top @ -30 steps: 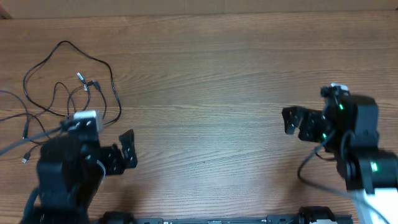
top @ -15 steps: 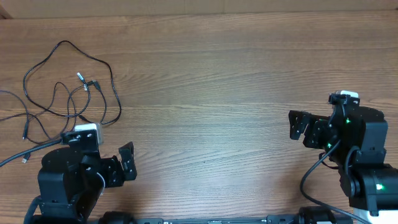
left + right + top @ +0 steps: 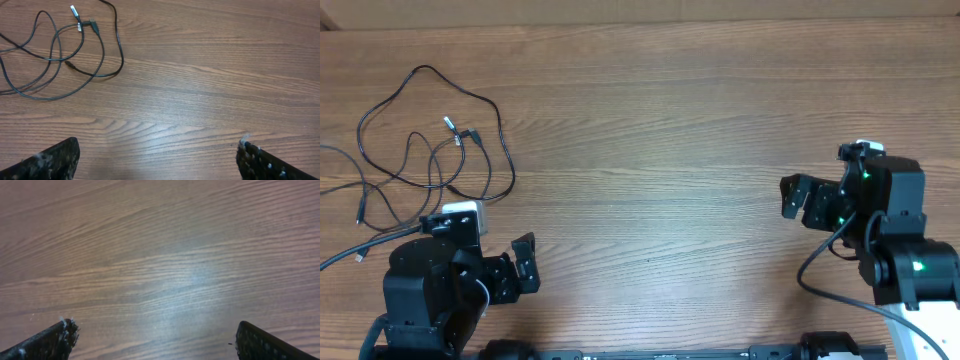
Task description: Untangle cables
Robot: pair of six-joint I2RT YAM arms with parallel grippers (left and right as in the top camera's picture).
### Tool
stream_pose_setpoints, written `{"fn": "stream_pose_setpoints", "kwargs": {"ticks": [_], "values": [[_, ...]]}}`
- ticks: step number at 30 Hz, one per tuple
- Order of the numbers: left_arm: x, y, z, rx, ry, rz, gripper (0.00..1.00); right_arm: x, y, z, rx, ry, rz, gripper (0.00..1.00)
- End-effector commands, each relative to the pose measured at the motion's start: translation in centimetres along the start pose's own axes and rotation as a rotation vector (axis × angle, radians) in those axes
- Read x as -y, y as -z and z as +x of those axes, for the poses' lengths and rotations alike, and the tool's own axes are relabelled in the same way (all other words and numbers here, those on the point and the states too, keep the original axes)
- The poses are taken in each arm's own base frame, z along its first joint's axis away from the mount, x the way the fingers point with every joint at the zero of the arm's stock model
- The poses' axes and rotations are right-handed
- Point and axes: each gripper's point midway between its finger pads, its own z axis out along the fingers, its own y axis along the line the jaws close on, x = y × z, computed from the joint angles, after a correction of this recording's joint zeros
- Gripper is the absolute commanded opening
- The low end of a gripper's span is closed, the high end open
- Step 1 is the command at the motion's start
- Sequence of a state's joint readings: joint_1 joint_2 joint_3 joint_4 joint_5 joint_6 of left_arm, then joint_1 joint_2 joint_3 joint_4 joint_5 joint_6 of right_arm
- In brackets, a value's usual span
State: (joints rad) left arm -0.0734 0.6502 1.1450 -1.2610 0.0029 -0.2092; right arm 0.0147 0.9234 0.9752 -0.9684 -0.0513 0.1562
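Observation:
Several thin black cables [image 3: 430,135] lie tangled in loose loops at the far left of the wooden table, with small silver and black plug ends [image 3: 458,130] near the middle of the tangle. They also show at the top left of the left wrist view [image 3: 60,55]. My left gripper [image 3: 525,263] is open and empty, near the front edge, just below and right of the tangle. My right gripper [image 3: 798,197] is open and empty at the right side, far from the cables, over bare wood [image 3: 160,280].
A thicker black wire runs from the left wrist off the left edge. Another thick wire [image 3: 820,265] loops under the right arm. The table's far edge [image 3: 640,22] runs along the top.
The left arm drew back toward the front edge, away from the cables. The right arm moved down and right, then returned up and left. The cables lie as before.

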Motion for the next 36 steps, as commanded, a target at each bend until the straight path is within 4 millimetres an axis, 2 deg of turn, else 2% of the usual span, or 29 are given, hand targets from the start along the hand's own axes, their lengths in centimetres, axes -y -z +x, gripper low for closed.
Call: {"fn": "stream_pose_setpoints", "kwargs": {"ticks": [1,6,9,13,19,29,36], "values": [[-0.1,-0.1,0.1,-0.002,-0.011,-0.008,1.0,0.2,0.1,-1.0,0.05,0.006,0.011,1.0],[-0.1,-0.1,0.1,-0.002,-0.011,-0.008,1.0,0.0,2.0,-2.2,0.15,0.015,0.0,1.0],[-0.1,-0.1,0.1,-0.002,-0.011,-0.008,1.0,0.2,3.7,-2.1,0.232,0.018,0.002,1.0],[-0.1,-0.1,0.1,-0.002,-0.011,-0.008,1.0,0.3,4.6,-1.7,0.36,0.022,-0.021,1.0],[-0.1,-0.1,0.1,-0.002,-0.011,-0.008,1.0,-0.2,4.5,-0.8,0.545,0.041,-0.105,1.0],[-0.1,-0.1,0.1,-0.002,-0.011,-0.008,1.0,-2.1,3.0,0.2,0.8,0.108,-0.29,1.0],[-0.1,-0.1,0.1,-0.002,-0.011,-0.008,1.0,-2.5,3.8,0.1,0.979,0.142,-0.345,1.0]]}}
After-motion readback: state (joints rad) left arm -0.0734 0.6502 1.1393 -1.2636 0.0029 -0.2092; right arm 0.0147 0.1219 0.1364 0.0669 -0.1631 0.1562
